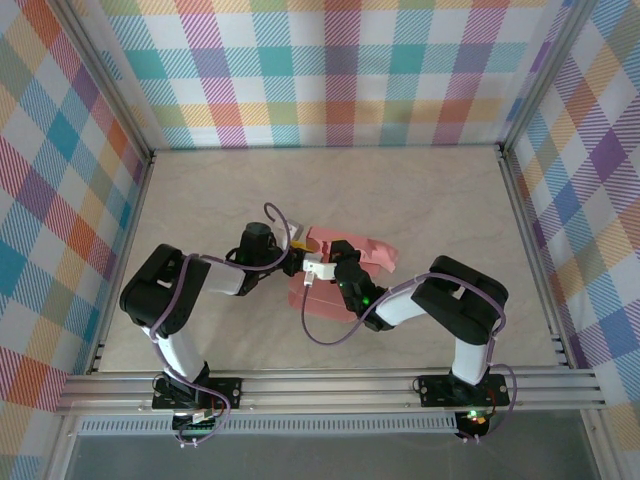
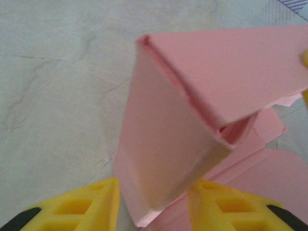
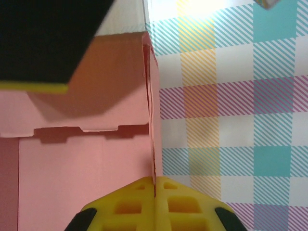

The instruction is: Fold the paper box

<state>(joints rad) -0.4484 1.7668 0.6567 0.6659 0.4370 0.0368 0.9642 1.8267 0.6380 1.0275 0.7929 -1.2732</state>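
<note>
The salmon-pink paper box (image 1: pixel 372 255) lies partly folded at the table's middle, where both arms meet. In the left wrist view a raised double-walled flap of the box (image 2: pixel 163 144) stands between the yellow fingers (image 2: pixel 91 209) of my left gripper (image 2: pixel 153 211); the jaws are part open and a strip of table shows beside the left finger. My left gripper (image 1: pixel 298 265) sits at the box's left side. My right gripper (image 3: pixel 155 192) is shut on a wall of the box (image 3: pixel 86 163) seen edge-on. It (image 1: pixel 338 268) reaches in from the near right.
The pale marbled table (image 1: pixel 220 190) is walled by checked cloth panels (image 1: pixel 330 70) on three sides, with aluminium posts at the corners and a rail (image 1: pixel 330 385) along the near edge. A dark body with a yellow rim (image 3: pixel 43 38) hangs over the box's upper left.
</note>
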